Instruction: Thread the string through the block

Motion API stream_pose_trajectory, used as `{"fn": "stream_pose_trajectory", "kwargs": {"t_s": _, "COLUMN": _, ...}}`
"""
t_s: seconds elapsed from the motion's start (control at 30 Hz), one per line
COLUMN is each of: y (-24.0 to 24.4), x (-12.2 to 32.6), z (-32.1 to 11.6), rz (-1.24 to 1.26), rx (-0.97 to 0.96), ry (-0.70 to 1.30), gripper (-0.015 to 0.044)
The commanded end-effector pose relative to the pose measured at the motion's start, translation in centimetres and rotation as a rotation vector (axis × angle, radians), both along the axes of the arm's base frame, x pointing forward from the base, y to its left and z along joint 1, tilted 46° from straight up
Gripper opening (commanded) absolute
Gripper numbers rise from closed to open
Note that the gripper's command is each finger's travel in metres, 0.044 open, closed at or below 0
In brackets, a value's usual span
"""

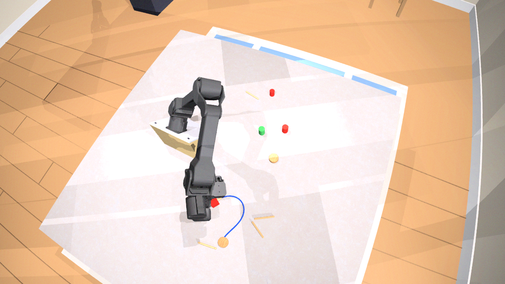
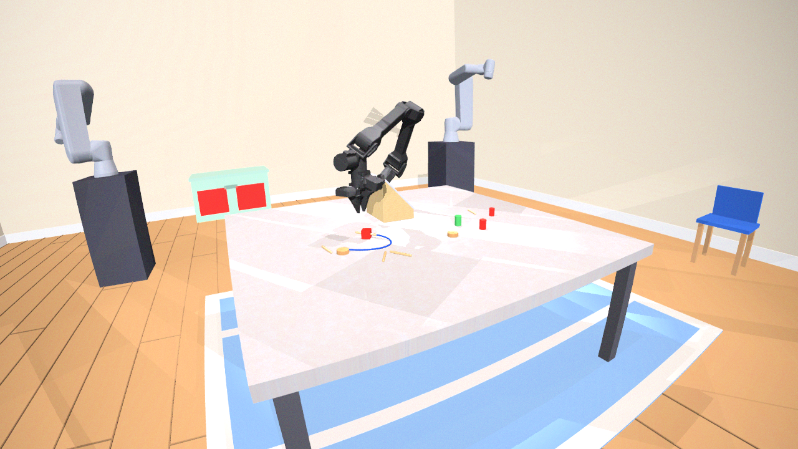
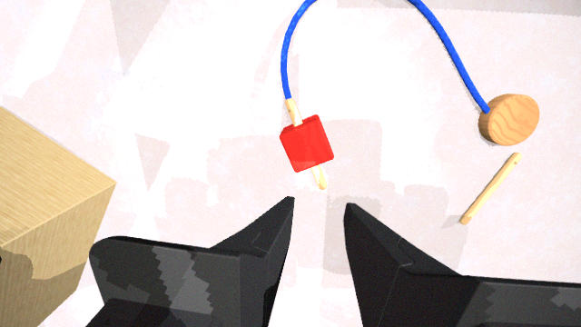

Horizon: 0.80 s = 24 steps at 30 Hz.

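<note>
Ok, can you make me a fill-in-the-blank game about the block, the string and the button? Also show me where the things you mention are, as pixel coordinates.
The block [image 1: 214, 202] [image 2: 366, 234] [image 3: 307, 143] is colored ____.
The string [image 1: 243, 210] [image 2: 390, 242] [image 3: 284, 64] is colored ____.
A ____ pokes out of two sides of the block.
The string runs from that to a round wooden ____.

Missing words: red; blue; stick; button.

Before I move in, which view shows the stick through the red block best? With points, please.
The wrist view: both ends of the stick [image 3: 294, 112] [image 2: 358, 232] stick out of the red block [image 3: 307, 143] [image 1: 214, 202] [image 2: 366, 234], the blue string [image 3: 284, 64] [image 1: 244, 210] [image 2: 390, 241] on one. The exterior view shows it small; the top view shows part of the block, the arm [image 1: 208, 137] [image 2: 409, 133] covering the rest.
</note>
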<state>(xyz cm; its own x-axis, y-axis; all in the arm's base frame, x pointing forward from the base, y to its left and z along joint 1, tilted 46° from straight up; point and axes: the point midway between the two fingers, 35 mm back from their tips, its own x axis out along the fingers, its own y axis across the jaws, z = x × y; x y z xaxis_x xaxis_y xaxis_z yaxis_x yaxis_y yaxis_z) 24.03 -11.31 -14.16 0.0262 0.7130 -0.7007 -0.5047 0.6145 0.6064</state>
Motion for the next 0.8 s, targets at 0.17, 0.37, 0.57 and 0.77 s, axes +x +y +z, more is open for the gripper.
{"fn": "stream_pose_trajectory", "kwargs": {"t_s": 0.17, "y": -0.7, "x": -0.9, "z": -1.0, "rz": 0.345, "rx": -0.011, "ry": -0.335, "gripper": 0.0122}}
{"fn": "stream_pose_trajectory", "kwargs": {"t_s": 0.37, "y": -0.6, "x": -0.9, "z": -1.0, "rz": 0.345, "rx": -0.011, "ry": -0.335, "gripper": 0.0122}}
{"fn": "stream_pose_trajectory", "kwargs": {"t_s": 0.57, "y": -0.2, "x": -0.8, "z": -1.5, "rz": 0.345, "rx": -0.012, "ry": -0.335, "gripper": 0.0122}}
{"fn": "stream_pose_trajectory", "kwargs": {"t_s": 0.77, "y": 0.5, "x": -0.7, "z": -2.2, "rz": 0.345, "rx": -0.012, "ry": -0.335, "gripper": 0.0122}}
